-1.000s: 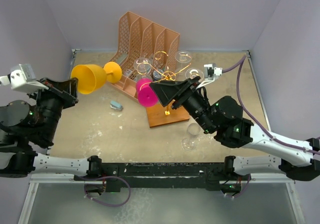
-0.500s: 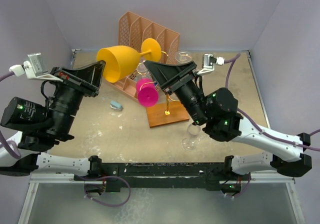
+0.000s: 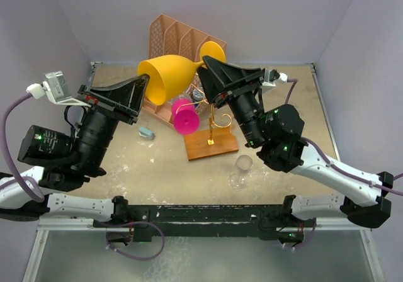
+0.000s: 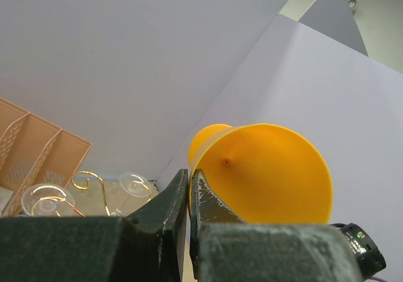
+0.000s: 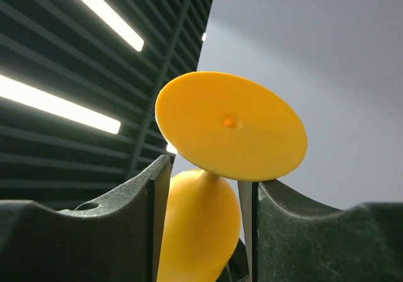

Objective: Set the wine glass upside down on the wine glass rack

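Left gripper (image 4: 190,191): clamped on bowl rim of yellow wine glass (image 3: 170,74), carried aloft over far-centre table, long axis left-right, mouth left, foot right. Right gripper (image 5: 204,181): fingers apart either side of stem just under foot, not yet pinching; nearer pincer for stem. Wine glass rack (image 3: 218,117): below, slightly nearer; pink glass (image 3: 186,119) crowding left side, peach file organizer (image 3: 173,36) close behind, freer room probably right.

Pale lilac walls (image 3: 264,17) enclose a sandy tabletop (image 3: 148,163); striplights (image 5: 56,104) cross a dark slatted ceiling (image 5: 31,49).
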Robot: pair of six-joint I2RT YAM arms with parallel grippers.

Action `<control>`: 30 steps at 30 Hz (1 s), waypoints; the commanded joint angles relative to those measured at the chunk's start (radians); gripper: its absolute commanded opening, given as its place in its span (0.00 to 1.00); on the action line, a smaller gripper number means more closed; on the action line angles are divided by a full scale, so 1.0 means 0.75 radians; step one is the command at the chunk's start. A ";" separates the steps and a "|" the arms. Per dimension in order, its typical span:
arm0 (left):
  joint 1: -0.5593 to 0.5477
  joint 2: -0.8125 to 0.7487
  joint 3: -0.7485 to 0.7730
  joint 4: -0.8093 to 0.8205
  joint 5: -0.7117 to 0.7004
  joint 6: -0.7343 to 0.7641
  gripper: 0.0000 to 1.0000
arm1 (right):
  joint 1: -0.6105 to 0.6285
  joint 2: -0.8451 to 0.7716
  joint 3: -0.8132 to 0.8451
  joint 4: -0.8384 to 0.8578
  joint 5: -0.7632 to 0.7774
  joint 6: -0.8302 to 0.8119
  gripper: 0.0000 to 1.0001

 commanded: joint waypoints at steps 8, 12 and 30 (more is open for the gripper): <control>-0.007 0.004 -0.020 0.064 0.118 -0.035 0.00 | -0.044 0.036 0.045 0.176 -0.099 0.092 0.27; -0.006 0.000 -0.033 0.048 0.134 -0.048 0.00 | -0.046 0.029 0.033 0.220 -0.108 0.047 0.19; -0.007 -0.040 0.022 -0.599 -0.107 -0.307 0.52 | -0.053 -0.218 -0.041 0.278 -0.031 -0.898 0.00</control>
